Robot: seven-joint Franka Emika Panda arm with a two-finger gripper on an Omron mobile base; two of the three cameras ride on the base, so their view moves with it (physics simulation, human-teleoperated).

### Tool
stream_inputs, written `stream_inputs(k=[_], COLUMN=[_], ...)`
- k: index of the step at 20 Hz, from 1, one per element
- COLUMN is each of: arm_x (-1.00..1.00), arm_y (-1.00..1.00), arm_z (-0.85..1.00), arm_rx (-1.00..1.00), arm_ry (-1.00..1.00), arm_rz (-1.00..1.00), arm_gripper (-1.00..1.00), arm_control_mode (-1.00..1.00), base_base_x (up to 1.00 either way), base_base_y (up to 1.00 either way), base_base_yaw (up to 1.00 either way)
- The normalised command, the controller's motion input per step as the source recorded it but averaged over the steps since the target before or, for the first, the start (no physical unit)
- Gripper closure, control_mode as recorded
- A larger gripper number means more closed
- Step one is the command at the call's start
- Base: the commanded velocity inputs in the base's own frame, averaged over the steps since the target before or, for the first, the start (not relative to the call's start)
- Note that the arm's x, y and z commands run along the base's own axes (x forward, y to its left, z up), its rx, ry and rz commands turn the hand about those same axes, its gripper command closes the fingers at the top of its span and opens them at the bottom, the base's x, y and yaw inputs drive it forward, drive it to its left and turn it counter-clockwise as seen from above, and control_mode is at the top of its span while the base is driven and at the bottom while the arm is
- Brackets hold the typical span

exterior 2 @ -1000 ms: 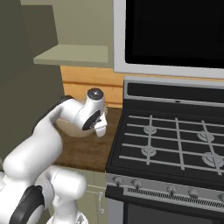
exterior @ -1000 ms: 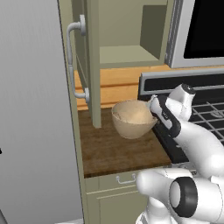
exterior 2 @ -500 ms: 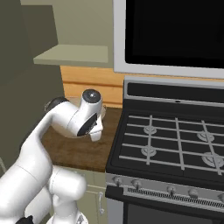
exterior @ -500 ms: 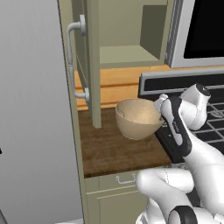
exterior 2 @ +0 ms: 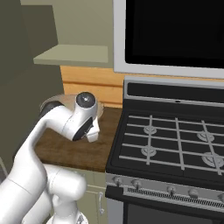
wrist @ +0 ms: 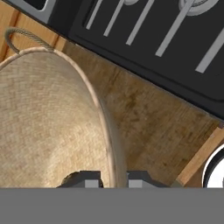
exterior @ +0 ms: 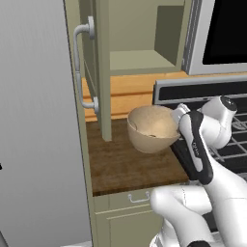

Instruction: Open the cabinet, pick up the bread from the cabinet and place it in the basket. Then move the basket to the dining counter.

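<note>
Tan basket, one of it, held off the dark wood countertop and tilted, its pale speckled inside facing up. My one gripper is pinched narrow on the basket's rim, one fingertip inside the wall and one outside; in the hand view the rim runs straight down between them. One thin loop handle stands up at the far rim. I cannot make out any contents in the bowl.

One cabinet, sage green, its door swung open, with one long silver bar handle and one plain shelf inside. One small drawer handle sits below the countertop.

Orange planks back the short countertop. One black gas range stands just to the right, touching the countertop edge, four burners counted, with one dark microwave front above it.
</note>
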Motion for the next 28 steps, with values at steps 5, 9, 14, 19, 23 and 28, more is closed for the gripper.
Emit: stream_inputs(k=[5,9,14,19,23,28], arm_x=[0.0,0.0,0.0,0.0,0.0,0.0], arm_y=[0.08,0.0,0.0,0.0,0.0,0.0], arm_z=[0.06,0.0,0.0,0.0,0.0,0.0], arm_rx=[0.0,0.0,0.0,0.0,0.0,0.0], arm_ry=[-0.01,0.0,0.0,0.0,0.0,0.0], arm_rz=[0.0,0.0,0.0,0.0,0.0,0.0], arm_gripper=[1.0,1.0,1.0,1.0,1.0,1.0], arm_control_mode=[1.0,1.0,1.0,1.0,1.0,1.0], base_base_x=[0.0,-0.14,-0.57,-0.9,-0.27,-0.01], base_base_y=[0.0,-0.02,-0.07,-0.37,-0.01,0.0], base_base_yaw=[0.0,-0.02,-0.04,-0.36,-0.95,-1.0])
